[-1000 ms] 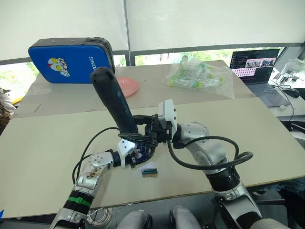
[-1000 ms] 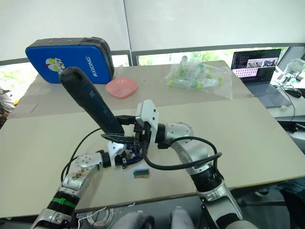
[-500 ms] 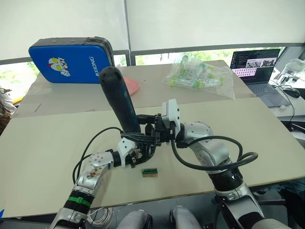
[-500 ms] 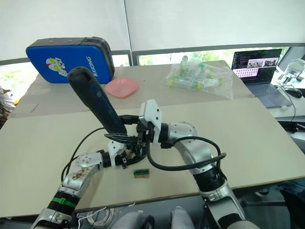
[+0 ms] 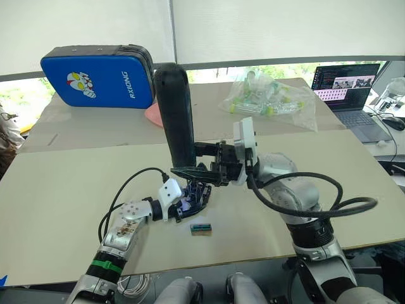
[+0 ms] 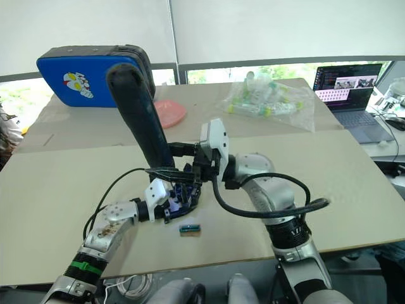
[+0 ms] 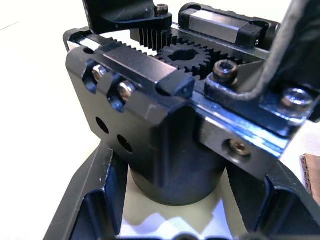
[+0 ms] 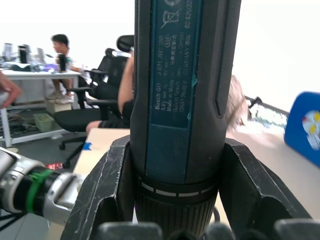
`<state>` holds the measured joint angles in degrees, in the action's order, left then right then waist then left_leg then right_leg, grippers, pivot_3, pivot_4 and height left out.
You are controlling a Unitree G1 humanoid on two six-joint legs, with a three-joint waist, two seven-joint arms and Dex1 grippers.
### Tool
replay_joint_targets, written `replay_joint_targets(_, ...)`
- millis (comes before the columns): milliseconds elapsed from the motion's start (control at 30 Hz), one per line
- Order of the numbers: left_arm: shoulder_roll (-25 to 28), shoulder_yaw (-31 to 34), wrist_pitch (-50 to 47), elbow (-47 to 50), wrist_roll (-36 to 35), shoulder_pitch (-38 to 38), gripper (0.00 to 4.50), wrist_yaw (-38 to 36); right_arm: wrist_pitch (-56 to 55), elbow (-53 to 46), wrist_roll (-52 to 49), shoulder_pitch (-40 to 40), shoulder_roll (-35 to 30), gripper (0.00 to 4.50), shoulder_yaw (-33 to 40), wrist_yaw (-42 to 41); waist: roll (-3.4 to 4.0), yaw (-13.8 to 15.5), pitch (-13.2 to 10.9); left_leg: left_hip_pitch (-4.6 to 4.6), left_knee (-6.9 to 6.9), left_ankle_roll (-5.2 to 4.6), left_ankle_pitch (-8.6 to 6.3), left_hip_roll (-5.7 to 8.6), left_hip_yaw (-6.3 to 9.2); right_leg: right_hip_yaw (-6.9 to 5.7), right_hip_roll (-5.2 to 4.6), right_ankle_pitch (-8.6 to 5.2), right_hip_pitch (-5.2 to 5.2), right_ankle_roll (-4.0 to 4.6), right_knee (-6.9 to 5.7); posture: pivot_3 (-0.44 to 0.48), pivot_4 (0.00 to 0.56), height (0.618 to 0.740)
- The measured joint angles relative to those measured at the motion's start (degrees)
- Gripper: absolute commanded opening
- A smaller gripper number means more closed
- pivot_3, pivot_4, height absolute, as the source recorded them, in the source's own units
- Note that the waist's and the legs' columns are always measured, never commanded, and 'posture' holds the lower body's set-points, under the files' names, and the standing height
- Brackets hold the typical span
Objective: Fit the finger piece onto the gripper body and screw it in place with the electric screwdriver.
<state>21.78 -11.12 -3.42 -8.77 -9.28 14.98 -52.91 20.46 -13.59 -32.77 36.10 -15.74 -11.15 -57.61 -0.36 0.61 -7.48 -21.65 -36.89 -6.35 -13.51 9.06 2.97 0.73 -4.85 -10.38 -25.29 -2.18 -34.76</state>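
Note:
My right gripper (image 5: 192, 160) is shut on the electric screwdriver (image 5: 176, 111), a thick black cylinder standing almost upright with its rounded end on top. In the right wrist view its barrel (image 8: 185, 100) sits clamped between my two fingers (image 8: 107, 192). Its lower end hangs just above the gripper body (image 5: 193, 195), and the bit is hidden. My left gripper (image 6: 180, 199) is shut on that body near the table. The left wrist view shows the body (image 7: 165, 115) close up, with gear, toothed racks and screws. I cannot tell the finger piece apart from the body.
A small green-and-tan block (image 5: 200, 228) lies on the table (image 5: 63, 209) just in front of the body. Far back are a blue case (image 5: 98, 75), a pink dish (image 6: 169, 112), a plastic bag of parts (image 5: 272, 101) and a laptop (image 5: 348, 85). People sit at desks behind.
The screwdriver has swung from leaning left to nearly upright, and my right gripper has shifted a little right with it. My left gripper still holds the body in the same spot.

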Motion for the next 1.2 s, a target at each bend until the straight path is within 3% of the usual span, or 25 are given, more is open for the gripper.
replay_joint_targets(267,-0.58,0.10,-0.05,-0.19,-0.01,-0.04,2.31,0.77,3.34,-3.53,-4.64,0.07,-2.22,1.94,0.92,-2.44,-0.01,0.07,-0.01,-0.02,0.00,-0.01,0.00,0.00,0.01,0.00,-0.09,0.00,0.03,-0.01,0.03,0.000,0.150,0.740)
replay_joint_targets(400,-1.07,0.45,-0.78,-0.25,-0.45,-0.21,4.25,1.15,5.95,-6.01,-8.48,0.13,-3.90,1.94,1.93,-3.35,-0.01,0.09,-0.03,-0.06,-0.01,-0.01,0.00,0.02,0.01,0.01,-0.14,0.00,0.03,-0.01,0.08,0.000,0.150,0.740)
replay_joint_targets(433,-1.08,0.48,-0.78,-0.23,-0.45,-0.25,4.48,1.18,6.91,-6.82,-9.75,0.16,-4.59,1.94,2.49,-3.49,-0.01,0.09,-0.03,-0.07,-0.01,-0.01,0.00,0.02,0.01,0.00,-0.15,0.00,0.03,-0.01,0.10,0.000,0.150,0.740)
replay_joint_targets(733,1.56,1.69,0.44,1.90,-1.87,-3.08,4.48,-0.62,17.02,-13.40,-23.50,2.04,-13.61,1.94,10.44,-0.94,-0.01,-0.30,-0.05,-0.38,0.03,-0.05,-0.03,-0.02,0.02,0.00,-0.17,0.01,-0.11,0.01,0.19,0.000,0.150,0.740)
replay_joint_targets(967,8.79,8.78,0.58,5.32,-9.09,-9.94,4.48,-6.13,28.07,-9.16,-30.09,0.49,-32.45,1.94,20.38,0.11,0.01,-0.10,-0.12,-0.85,0.04,-0.07,-0.05,-0.01,-0.03,-0.08,-0.30,0.03,-0.79,0.07,0.21,0.000,0.150,0.740)
replay_joint_targets(1100,14.51,15.04,-1.39,8.23,-16.13,-15.95,4.48,-12.30,32.18,-0.86,-22.29,-5.71,-49.82,1.94,20.22,-4.83,0.07,0.49,-0.51,-1.23,-0.03,-0.15,-0.09,0.02,-0.03,-0.20,-0.43,0.03,-0.97,0.08,0.39,0.000,0.150,0.740)
replay_joint_targets(1200,18.19,20.71,-1.80,8.75,-20.19,-17.75,4.48,-15.67,33.42,5.96,-12.41,-9.29,-59.55,1.94,13.87,-6.79,0.28,1.07,-0.79,-1.33,-0.10,-0.13,-0.08,0.02,-0.05,-0.25,-0.45,0.06,-0.99,0.06,0.61,0.000,0.150,0.740)
